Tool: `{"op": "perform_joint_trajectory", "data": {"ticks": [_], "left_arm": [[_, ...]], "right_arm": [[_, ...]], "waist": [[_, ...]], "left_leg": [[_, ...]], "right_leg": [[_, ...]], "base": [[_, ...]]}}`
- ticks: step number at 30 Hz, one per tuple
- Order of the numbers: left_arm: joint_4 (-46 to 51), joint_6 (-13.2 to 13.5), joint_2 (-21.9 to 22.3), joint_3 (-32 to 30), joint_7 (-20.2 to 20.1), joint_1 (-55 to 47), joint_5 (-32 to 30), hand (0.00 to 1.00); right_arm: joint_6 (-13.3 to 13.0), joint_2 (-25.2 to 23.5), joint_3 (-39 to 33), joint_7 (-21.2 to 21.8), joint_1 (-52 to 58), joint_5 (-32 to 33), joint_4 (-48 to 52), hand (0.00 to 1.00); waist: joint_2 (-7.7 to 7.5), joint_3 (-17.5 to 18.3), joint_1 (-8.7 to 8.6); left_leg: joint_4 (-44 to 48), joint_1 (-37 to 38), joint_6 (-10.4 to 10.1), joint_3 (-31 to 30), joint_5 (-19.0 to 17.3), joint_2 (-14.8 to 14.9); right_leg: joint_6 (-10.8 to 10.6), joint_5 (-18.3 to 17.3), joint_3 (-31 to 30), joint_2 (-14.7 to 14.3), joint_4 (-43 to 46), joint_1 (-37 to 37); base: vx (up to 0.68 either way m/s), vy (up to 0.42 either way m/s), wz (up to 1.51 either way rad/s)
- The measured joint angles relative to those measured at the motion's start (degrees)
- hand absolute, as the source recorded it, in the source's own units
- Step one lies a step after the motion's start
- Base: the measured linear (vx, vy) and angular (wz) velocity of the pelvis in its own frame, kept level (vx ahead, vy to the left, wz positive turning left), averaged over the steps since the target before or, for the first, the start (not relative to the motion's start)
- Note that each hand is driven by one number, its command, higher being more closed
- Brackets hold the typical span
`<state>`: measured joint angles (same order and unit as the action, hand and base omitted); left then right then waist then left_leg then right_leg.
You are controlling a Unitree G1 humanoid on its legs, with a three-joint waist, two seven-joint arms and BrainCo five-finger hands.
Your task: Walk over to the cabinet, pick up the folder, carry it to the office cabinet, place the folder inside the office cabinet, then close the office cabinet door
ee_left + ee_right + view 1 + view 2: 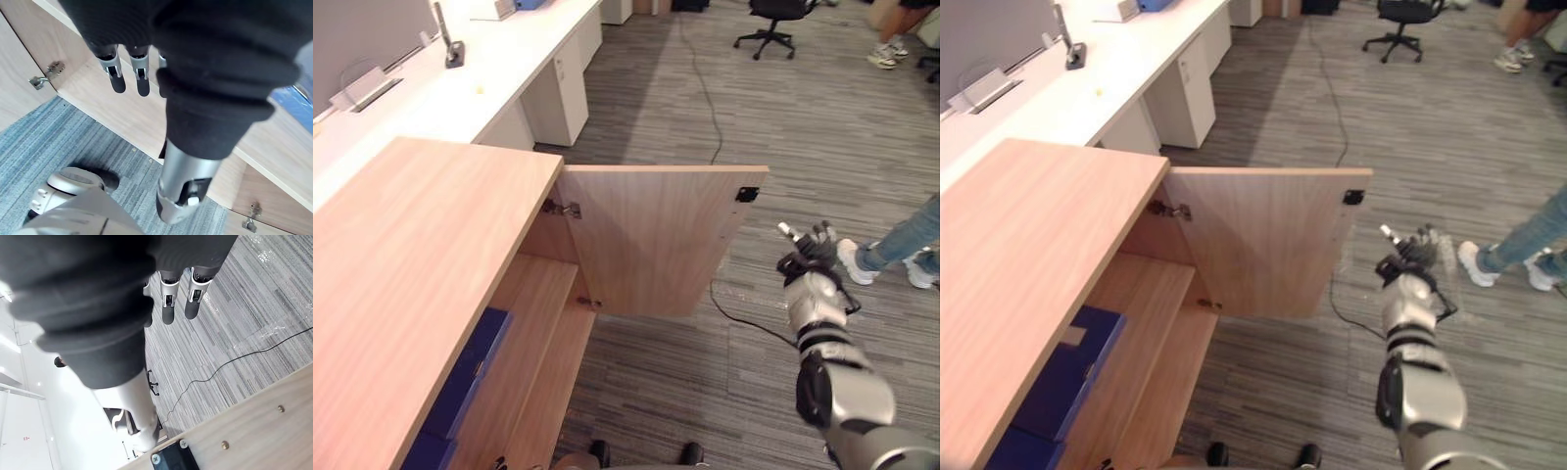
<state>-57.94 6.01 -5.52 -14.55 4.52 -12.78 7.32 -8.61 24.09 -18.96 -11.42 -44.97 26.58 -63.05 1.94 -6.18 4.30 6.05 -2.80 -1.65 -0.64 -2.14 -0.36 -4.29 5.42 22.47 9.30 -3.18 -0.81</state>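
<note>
The blue folder [470, 374] lies on the upper shelf inside the office cabinet [411, 255], flat and tucked under the cabinet's top. The top hides the folder's far part, and I cannot tell whether the blue patch at the picture's lower edge is the same folder or a second one. The door [656, 240] stands swung wide open on its hinges [563, 208], its inner face towards me and a small black catch [747, 194] at its upper free corner. My right hand [811, 250] is stretched out at arm's length just past that free edge, near it but not touching. In its wrist view the fingers [168, 308] hang straight over the carpet with nothing between them (the thumb's silver end reaches out below the dark cover). My left hand [117, 78] sits low by the front edge of a shelf, fingers straight and loose, holding nothing; a strip of blue shows past the wrist cover. Beyond the cabinet runs a white desk [489, 69], an office chair [771, 24] stands farther off, and a person's legs [901, 245] in jeans and white shoes are cut off at the right edge.
</note>
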Motion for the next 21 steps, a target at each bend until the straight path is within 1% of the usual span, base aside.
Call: {"op": "perform_joint_trajectory", "data": {"ticks": [2,4,6,7,9,10,11,12,13,15,18,21], "left_arm": [[0.01,0.07,-0.17,1.01,-0.03,0.16,0.05,0.0],[0.06,0.09,-0.66,1.88,-0.04,0.36,0.04,0.0],[0.11,0.12,-1.16,2.64,-0.35,0.61,-0.01,0.0],[0.2,0.16,-1.47,3.1,-0.61,0.82,-0.03,0.0],[0.41,0.25,-1.61,3.95,-1.05,0.82,-0.01,0.0],[0.66,0.34,-1.65,4.4,-1.21,0.83,-0.01,0.0],[1.26,0.6,-1.67,4.92,-1.32,0.78,0.01,0.0],[1.63,0.75,-1.82,5.6,-1.67,0.78,0.01,0.0],[1.74,0.82,-1.91,5.89,-1.73,0.79,0.01,0.0],[1.92,1.02,-2.14,7.09,-1.86,0.83,-0.01,0.0],[3.15,1.39,-2.45,8.64,-2.2,0.92,0.0,0.0],[4.02,1.76,-2.49,9.19,-2.27,0.89,0.04,0.0]], "right_arm": [[0.08,1.46,-0.02,0.67,-4.3,1.82,-2.28,0.0],[0.12,1.97,-0.03,1.38,-5.94,2.76,-3.36,0.0],[0.71,2.45,-0.01,2.38,-7.32,3.3,-4.8,0.0],[1.08,2.76,0.01,2.94,-8.02,3.29,-5.59,0.0],[2.04,2.89,0.12,4.09,-9.63,3.19,-7.08,0.0],[2.09,3.01,0.22,4.35,-9.92,3.12,-7.36,0.0],[1.42,3.79,0.16,3.69,-10.46,2.7,-8.29,0.0],[2.03,5.48,0.33,3.87,-11.01,2.47,-8.86,0.0],[2.43,5.98,0.45,3.94,-11.27,2.46,-8.91,0.0],[2.44,6.6,0.65,3.97,-12.02,1.46,-8.92,0.0],[2.46,7.6,2.74,3.91,-13.24,1.49,-8.95,0.0],[2.46,8.08,3.05,3.79,-14.59,1.61,-8.95,0.0]], "waist": [[0.52,-1.25,0.32],[0.62,-1.92,0.57],[0.72,-2.42,0.97],[0.81,-2.89,1.46],[1.55,-3.57,1.51],[1.76,-3.69,1.53],[2.03,-4.09,1.7],[2.21,-4.42,1.74],[2.24,-4.76,1.78],[2.56,-5.88,1.88],[3.15,-6.55,1.87],[3.72,-7.14,1.88]], "left_leg": [[0.58,-0.82,-0.08,-1.1,0.15,-0.2],[1.05,-1.46,-0.09,-2.16,0.21,-0.33],[1.49,-2.2,-0.05,-3.05,0.25,-0.58],[1.5,-2.3,0.01,-3.44,0.4,-0.82],[1.69,-2.85,0.19,-4.94,0.68,-1.41],[1.89,-3.19,0.24,-5.34,0.73,-1.57],[2.14,-3.65,0.33,-6.11,0.85,-1.85],[2.38,-4.18,0.4,-6.91,1.02,-2.14],[2.38,-4.21,0.4,-7.13,1.08,-2.22],[2.37,-4.27,0.45,-7.42,1.28,-2.33],[2.3,-5.38,0.28,-7.82,1.97,-2.4],[2.23,-6.25,0.01,-8.11,2.49,-2.23]], "right_leg": [[0.43,0.07,1.0,0.06,-0.05,-0.05],[1.1,0.04,1.86,0.07,-0.11,-0.2],[1.27,0.01,2.72,0.16,-0.15,-0.23],[1.39,-0.06,3.0,0.3,-0.17,-0.33],[1.64,-0.19,4.22,0.65,-0.14,-0.66],[1.72,-0.21,4.34,0.75,-0.14,-0.65],[1.9,-0.16,4.69,0.86,-0.14,-0.67],[1.94,-0.15,5.64,1.0,-0.13,-0.69],[1.95,-0.14,5.74,1.05,-0.11,-0.76],[1.95,-0.14,5.85,1.13,-0.05,-0.82],[1.93,-0.13,5.92,1.13,-0.02,0.09],[1.93,-0.13,6.03,0.96,0.06,0.86]], "base": [[-0.02,0.007,0.24],[0.01,0.013,0.28],[0.01,0.019,0.27],[0.02,0.029,0.22],[0.02,0.036,0.34],[0.01,0.042,0.42],[0.01,0.044,0.4],[0.01,0.038,0.35],[0.0,0.025,0.23],[-0.01,0.015,0.06],[-0.04,0.004,0.06],[-0.05,-0.017,0.04]]}}
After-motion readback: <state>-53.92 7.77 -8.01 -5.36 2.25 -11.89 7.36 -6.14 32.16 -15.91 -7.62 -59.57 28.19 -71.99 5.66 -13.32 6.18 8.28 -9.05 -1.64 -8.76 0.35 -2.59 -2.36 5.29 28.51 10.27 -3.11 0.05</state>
